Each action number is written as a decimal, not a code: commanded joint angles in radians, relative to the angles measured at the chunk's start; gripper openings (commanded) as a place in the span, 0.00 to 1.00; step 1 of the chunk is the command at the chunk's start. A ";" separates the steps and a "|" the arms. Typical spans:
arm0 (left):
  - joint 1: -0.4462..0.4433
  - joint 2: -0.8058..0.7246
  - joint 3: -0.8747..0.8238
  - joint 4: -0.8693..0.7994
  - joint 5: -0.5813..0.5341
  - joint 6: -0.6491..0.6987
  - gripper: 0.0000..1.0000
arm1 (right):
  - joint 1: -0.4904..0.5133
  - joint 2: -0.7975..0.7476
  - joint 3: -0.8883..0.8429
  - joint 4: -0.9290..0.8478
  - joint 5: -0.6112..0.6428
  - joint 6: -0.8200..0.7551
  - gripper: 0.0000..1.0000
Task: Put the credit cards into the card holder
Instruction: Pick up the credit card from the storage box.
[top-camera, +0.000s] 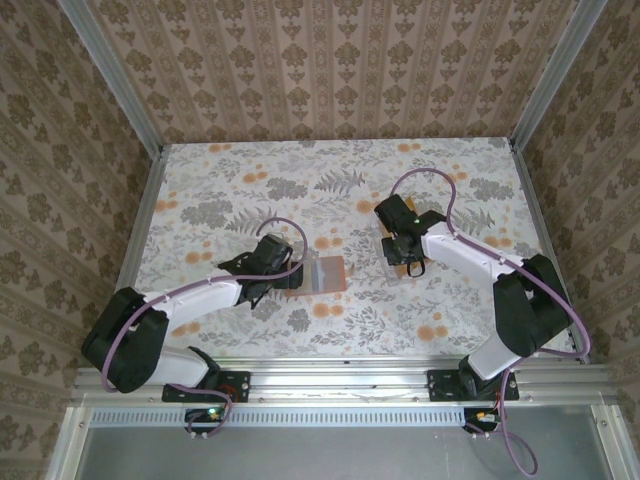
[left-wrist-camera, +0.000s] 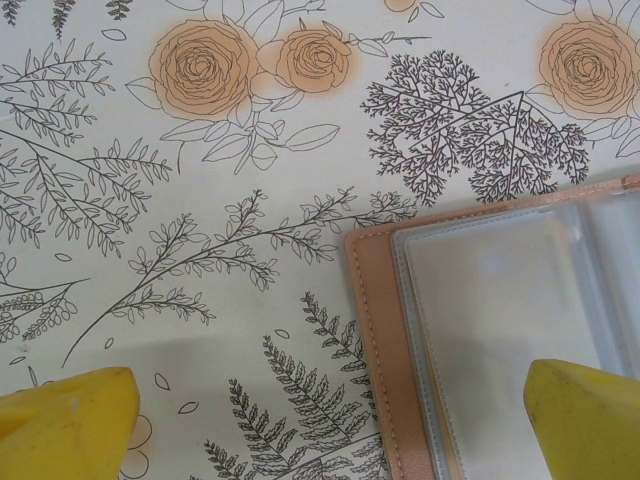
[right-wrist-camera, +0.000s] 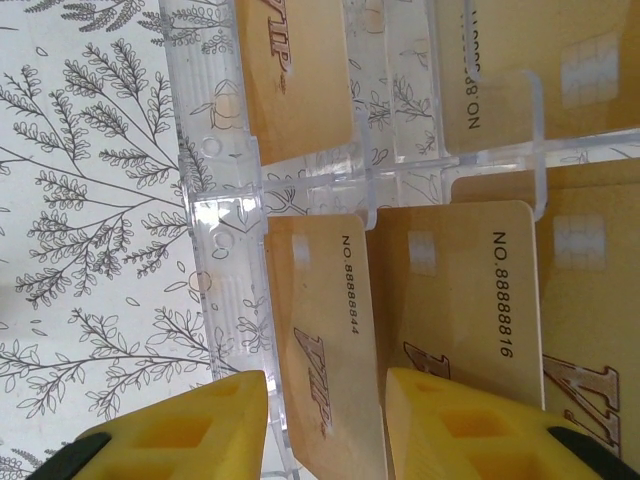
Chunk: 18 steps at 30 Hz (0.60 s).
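1. The right gripper (right-wrist-camera: 325, 400) stood half-parted, its yellow fingers (right-wrist-camera: 170, 430) close on either side of one credit card (right-wrist-camera: 320, 300); we could not tell whether they pinched it
2. That card (numbered and marked VIP) sat in a clear plastic rack (right-wrist-camera: 225, 250), with the other credit cards (right-wrist-camera: 470, 290) in the compartments around it
3. The left gripper (left-wrist-camera: 328, 405) was spread wide and released, with one fingertip over the card holder (left-wrist-camera: 480, 330) and the other over the printed cloth
4. We saw the card holder lying open, clear pockets up, on the flowered table (top-camera: 350, 180) just beside the left gripper and apart from the right one
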 joint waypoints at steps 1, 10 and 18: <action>0.010 -0.021 -0.001 0.003 0.001 0.004 1.00 | -0.002 -0.024 -0.007 -0.025 0.018 -0.012 0.36; 0.008 -0.027 -0.002 -0.003 0.000 0.004 1.00 | -0.002 0.005 -0.025 0.005 -0.053 -0.004 0.30; 0.010 -0.028 -0.003 -0.001 -0.003 0.004 1.00 | -0.001 -0.014 -0.023 -0.002 -0.018 -0.016 0.33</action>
